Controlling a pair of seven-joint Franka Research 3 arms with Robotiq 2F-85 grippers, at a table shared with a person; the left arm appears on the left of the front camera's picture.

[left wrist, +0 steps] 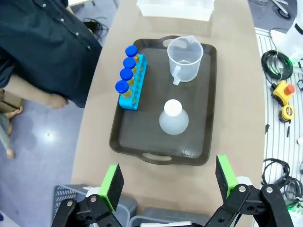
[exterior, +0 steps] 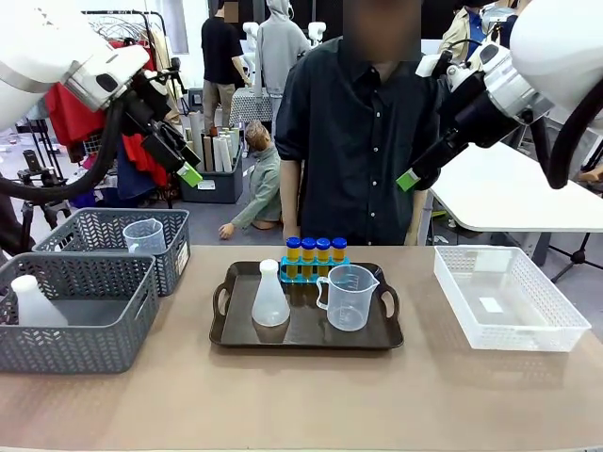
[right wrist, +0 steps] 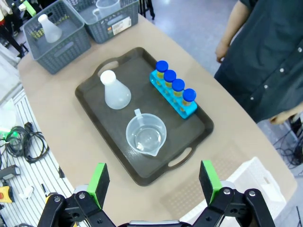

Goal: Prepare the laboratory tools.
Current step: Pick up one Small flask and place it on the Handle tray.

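Note:
A dark tray [exterior: 306, 341] lies mid-table. On it stand a translucent white conical flask [exterior: 270, 299], a clear measuring beaker [exterior: 349, 298] with a handle, and several blue-capped tubes [exterior: 316, 251] of amber liquid in a blue rack. My left gripper [exterior: 186, 169] hangs high above the table's left side, open and holding nothing. My right gripper [exterior: 409, 177] hangs high at the right, also open and holding nothing. From above, the left wrist view shows the left gripper [left wrist: 168, 182], flask [left wrist: 173, 118], beaker [left wrist: 184, 56] and tubes [left wrist: 128, 71]. Below the right gripper [right wrist: 154, 182] are the flask [right wrist: 115, 93], beaker [right wrist: 146, 134] and tubes [right wrist: 176, 88].
Two grey mesh baskets [exterior: 80, 320] stand at the left, one with a white flask [exterior: 33, 301], the other with a clear beaker [exterior: 144, 235]. A clear white bin [exterior: 509, 299] sits at the right. A person in a dark shirt [exterior: 363, 141] stands at the far edge behind the tray.

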